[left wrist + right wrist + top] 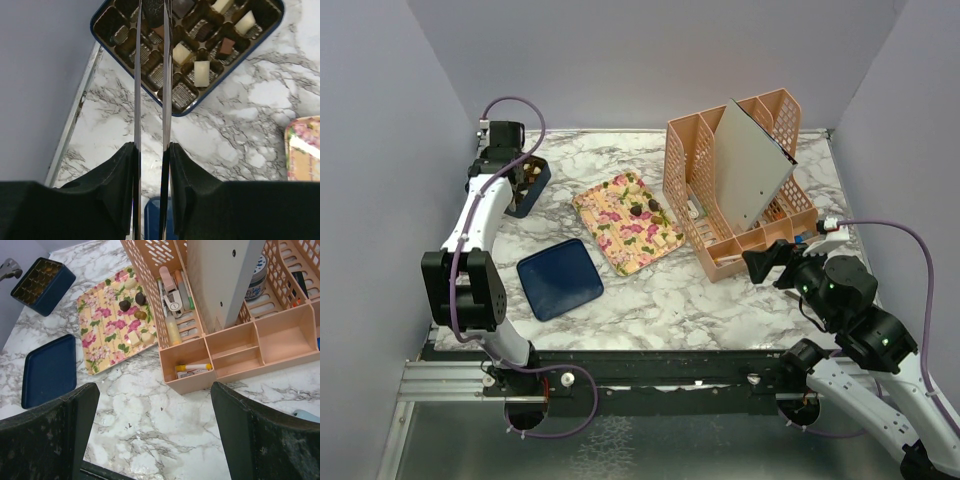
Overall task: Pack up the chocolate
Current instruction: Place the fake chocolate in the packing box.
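The chocolate (201,73) sits mostly in the blue box (231,66) at the top of the left wrist view, right under my left claw (523,168). Its thin fingers stand a sliver apart, and I cannot tell if they pinch a piece. A few pieces lie on the floral tray (610,235) mid-frame. The left arm stretches to the upper left. My right claw (152,387) gapes wide at the lower right.
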